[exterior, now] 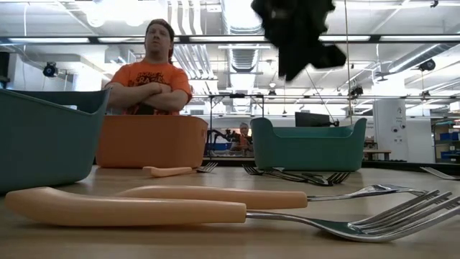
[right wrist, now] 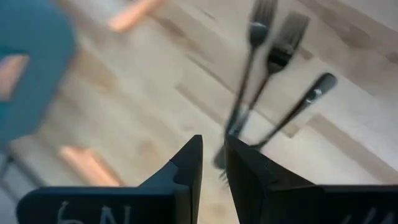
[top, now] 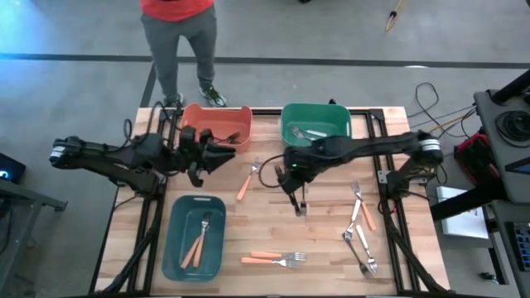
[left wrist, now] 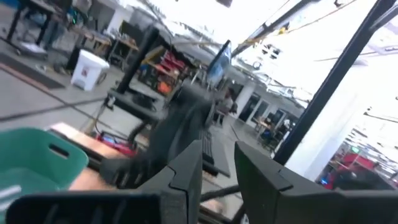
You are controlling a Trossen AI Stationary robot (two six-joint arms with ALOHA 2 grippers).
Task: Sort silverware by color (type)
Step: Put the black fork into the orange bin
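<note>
Wood table (top: 248, 223), seen from above, w/ silverware spread across it; described L to R.

Far L, near edge: blue tray (top: 174, 248) holding a few orange-handled forks (top: 197, 244).

Behind it, the left gripper (top: 222, 154) hangs at the near side of the orange bin (top: 192, 112), tilted up toward the room. Its claw shows a narrow gap w/ nothing in it.

A person (top: 178, 41) stands past the far edge.

Centre: one loose orange fork (top: 245, 184) lies near the orange bin. An orange-handled pair (top: 273, 259) lies at the near edge. The green bin (top: 286, 116) at the far edge holds some white-handled pieces (top: 308, 132).

The right gripper (top: 295, 192) reaches in from the R and sits above the black forks (top: 300, 209), which overlap each other mid-table. It has none pinched and is just over them.

R side: a mixed cluster (top: 360, 236) of white-handled utensils, w/ one orange-handled piece among them, not yet sorted.

Handling, as a judgement:
- These pieces look light and stiff, prob. slick, and they lie flat, so there's little height to grab.
- You'd do best to pinch one handle across its narrow width, near mid-handle, so it hangs balanced.
- Avoid the tines.
- W/ the black ones crossing, lifting one may drag a neighbour, so pick the top piece.
</note>
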